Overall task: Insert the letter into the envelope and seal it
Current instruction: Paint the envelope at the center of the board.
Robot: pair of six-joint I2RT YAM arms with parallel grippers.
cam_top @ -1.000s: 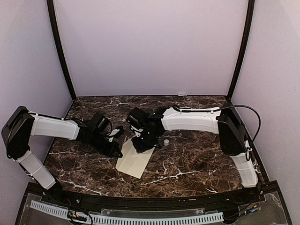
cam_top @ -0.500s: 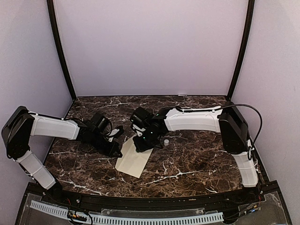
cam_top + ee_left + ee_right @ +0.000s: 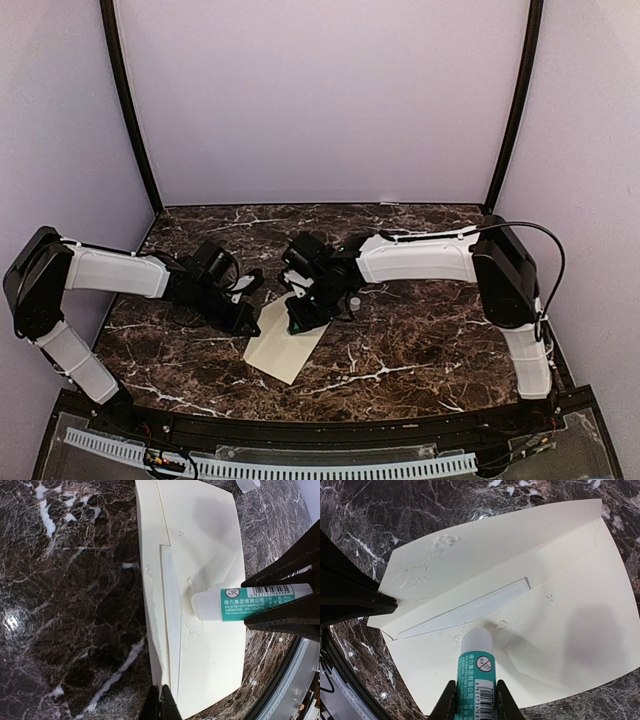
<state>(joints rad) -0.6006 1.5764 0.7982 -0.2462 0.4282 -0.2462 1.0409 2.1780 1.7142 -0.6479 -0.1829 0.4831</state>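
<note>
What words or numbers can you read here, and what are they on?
"得力集团有限公司": white print on the glue stick.
"6921734": first barcode digits on the same tube; the rest is too blurred to read.
Crossed-out circle sign on the tube: its inside is too small to read.
Envelope: a tiny faint mark, no words.

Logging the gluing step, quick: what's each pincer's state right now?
Left pincer: closed, tip at the envelope edge.
Right pincer: closed on the glue stick, whose tip meets the envelope.

The envelope (image 3: 560, 615) is showing cream-yellow, and the letter (image 3: 470, 611) is looking whiter. The glue stick (image 3: 478, 672) is wearing a teal label below a white tip. The table (image 3: 65, 605) is showing dark brown marble with white veins.
</note>
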